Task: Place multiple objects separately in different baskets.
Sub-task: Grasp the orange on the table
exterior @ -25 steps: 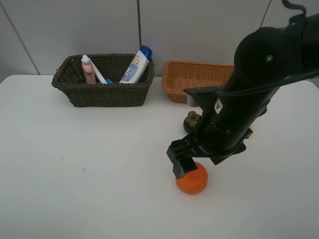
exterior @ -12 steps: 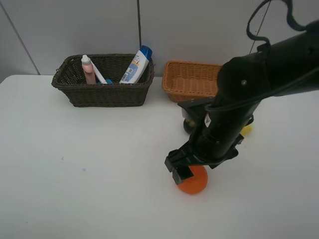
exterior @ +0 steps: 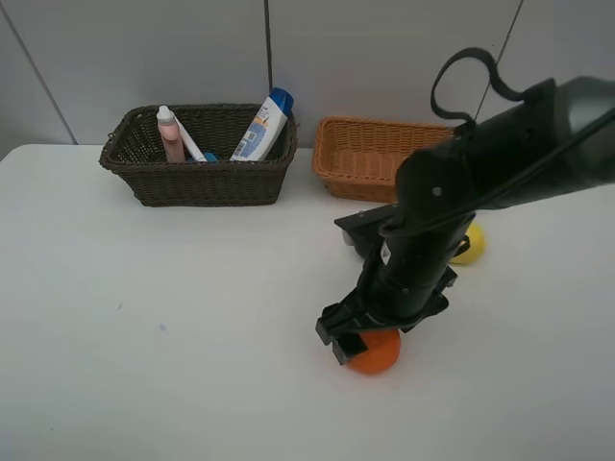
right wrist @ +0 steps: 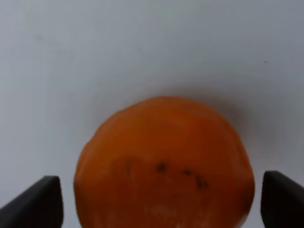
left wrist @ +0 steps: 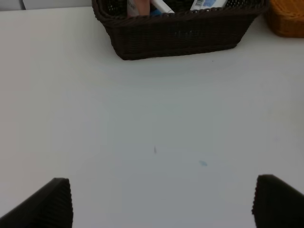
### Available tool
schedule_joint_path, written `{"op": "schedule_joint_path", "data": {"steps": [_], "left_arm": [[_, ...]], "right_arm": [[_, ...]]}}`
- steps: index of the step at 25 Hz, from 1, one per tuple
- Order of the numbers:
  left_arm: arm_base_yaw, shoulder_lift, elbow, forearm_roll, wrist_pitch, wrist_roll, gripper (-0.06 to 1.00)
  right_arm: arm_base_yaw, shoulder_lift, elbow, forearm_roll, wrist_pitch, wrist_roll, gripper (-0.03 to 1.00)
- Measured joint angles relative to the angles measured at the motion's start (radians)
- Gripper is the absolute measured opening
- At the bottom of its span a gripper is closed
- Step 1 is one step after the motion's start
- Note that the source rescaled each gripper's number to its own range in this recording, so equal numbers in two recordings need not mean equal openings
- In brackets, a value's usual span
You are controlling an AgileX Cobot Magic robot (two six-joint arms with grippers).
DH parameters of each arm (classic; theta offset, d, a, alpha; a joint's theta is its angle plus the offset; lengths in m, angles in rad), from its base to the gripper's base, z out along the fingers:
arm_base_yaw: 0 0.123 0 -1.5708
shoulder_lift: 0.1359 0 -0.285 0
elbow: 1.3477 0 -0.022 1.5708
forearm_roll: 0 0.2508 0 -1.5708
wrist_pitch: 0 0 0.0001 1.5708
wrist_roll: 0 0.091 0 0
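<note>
The orange [exterior: 375, 353] lies on the white table near the front; it fills the right wrist view [right wrist: 164, 164]. My right gripper [exterior: 363, 344] is open and low over it, one fingertip [right wrist: 42, 202] on each side, not touching. The yellow lemon [exterior: 468, 245] and a dark fruit [exterior: 362, 242], mostly hidden by my arm, lie before the light orange-tan basket [exterior: 370, 154]. The dark brown basket [exterior: 197, 158] holds the pink bottle [exterior: 171, 134], white pen [exterior: 190, 140] and blue-capped white bottle [exterior: 262, 125]. My left gripper [left wrist: 161, 202] is open over bare table. The kiwi and pad are out of view.
The dark basket also shows in the left wrist view [left wrist: 180, 33], with a corner of the tan basket [left wrist: 287, 21]. A grey panelled wall stands behind the baskets. My right arm [exterior: 480, 182] reaches across the table's right side.
My right gripper has lowered around the orange, and the arm has swung down and left, uncovering the lemon. The orange has not moved.
</note>
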Motion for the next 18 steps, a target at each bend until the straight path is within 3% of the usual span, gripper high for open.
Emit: {"op": "schedule_joint_path", "data": {"steps": [14,16,18], "left_arm": [[0.000,0.000,0.000,0.000,0.000,0.000,0.99],[0.000,0.000,0.000,0.000,0.000,0.000,0.99],[0.000,0.000,0.000,0.000,0.000,0.000,0.99]], "right_arm": [[0.000,0.072,0.000,0.040,-0.055,-0.050,0.97],[0.000,0.072,0.000,0.040,-0.054,-0.051,0.91],[0.000,0.072,0.000,0.040,-0.045,-0.053,0.75]]}}
